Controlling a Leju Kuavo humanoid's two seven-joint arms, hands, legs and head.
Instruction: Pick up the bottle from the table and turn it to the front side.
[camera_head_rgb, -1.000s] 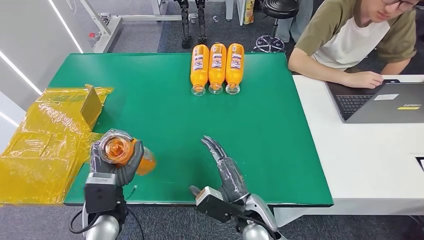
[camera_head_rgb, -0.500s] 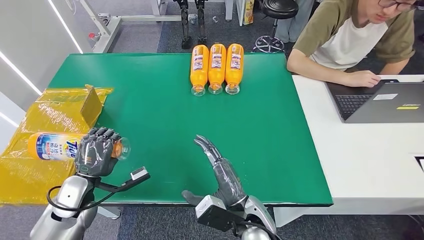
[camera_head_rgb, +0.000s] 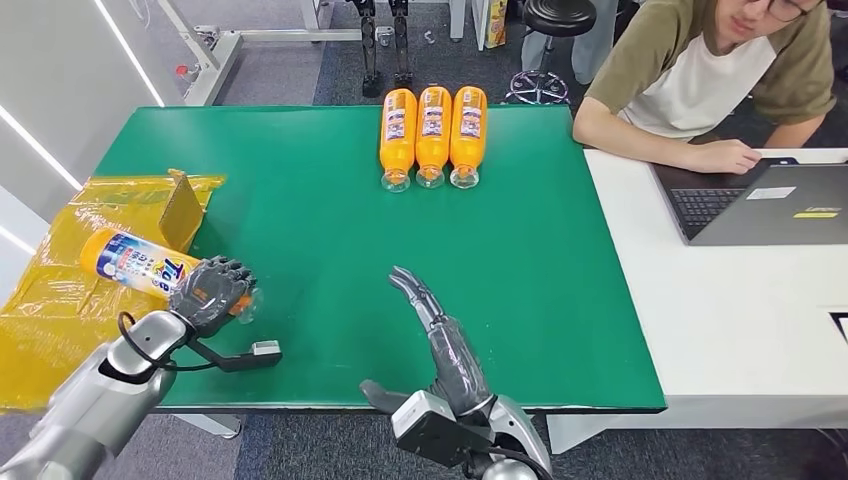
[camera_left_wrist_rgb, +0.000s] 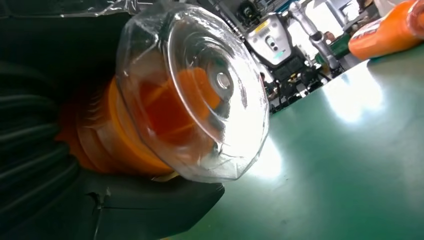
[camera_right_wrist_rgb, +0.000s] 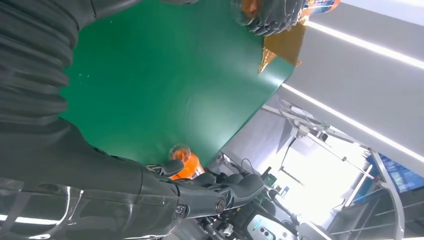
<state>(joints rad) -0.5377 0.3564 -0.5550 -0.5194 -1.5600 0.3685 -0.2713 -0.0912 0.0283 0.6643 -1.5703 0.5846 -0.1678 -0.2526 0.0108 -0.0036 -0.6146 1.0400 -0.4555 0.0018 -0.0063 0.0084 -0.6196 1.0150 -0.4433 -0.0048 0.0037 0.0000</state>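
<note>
My left hand is wrapped around the neck end of the bottle, just behind its clear cap. The bottle lies nearly level above the near left corner of the green table, its body running out from that corner over the yellow plastic sheeting that borders the table there. The blue and white label faces upward. In the left wrist view the cap points toward the table and my fingers close round the orange shoulder behind it.

I judge the bottle full and fairly heavy, since orange shows right up into the neck. With my hold at one end, the long body acts as a lever and will want to sag or twist in my grasp. The plastic wall looks smooth and glossy, so it may slip under my fingers when I roll the wrist, and it will likely dent a little if I squeeze hard. A grip closer to the labelled middle would balance better; where I am, I should keep firm pressure and turn slowly. The cap looks like thin, hard plastic, so I would not press on it.

My right hand holds nothing, fingers straight and spread, poised above the near edge of the table. Three more orange bottles lie side by side at the far edge of the table.
</note>
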